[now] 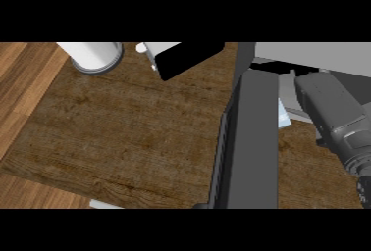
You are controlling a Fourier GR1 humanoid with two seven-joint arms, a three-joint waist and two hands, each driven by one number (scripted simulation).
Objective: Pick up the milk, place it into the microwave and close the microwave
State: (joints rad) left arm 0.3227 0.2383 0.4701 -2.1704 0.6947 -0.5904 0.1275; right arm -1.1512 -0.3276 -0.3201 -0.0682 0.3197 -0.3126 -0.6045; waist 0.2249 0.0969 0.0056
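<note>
A small pale blue-white sliver (284, 116), possibly the milk carton, shows between the dark grey microwave door (250, 147) and the robot's grey right forearm (333, 115); most of it is hidden, so its identity cannot be confirmed. It sits just beside the door's right face, at the front edge of the light grey microwave body (311, 55), whose dark opening shows at the upper right.

The door stands open, seen edge-on as a long upright slab running from near the top of the scene down to the bottom edge, dividing the counter into a wide left part and a narrow right strip.

The right forearm comes in from the right edge and slants up toward the microwave opening. A little black of the right hand (364, 188) shows at the far right edge (only a small patch), and whether its fingers are spread or curled cannot be told. The left hand does not appear.

The dark brown wooden counter top (123, 132) fills the left and centre. At its upper left stands a white cylindrical container with a grey base (94, 56). Near it, at the top centre, lies a white object with a black angled face (181, 59), its nature unclear. Lighter wooden flooring (18, 68) shows along the left edge.
</note>
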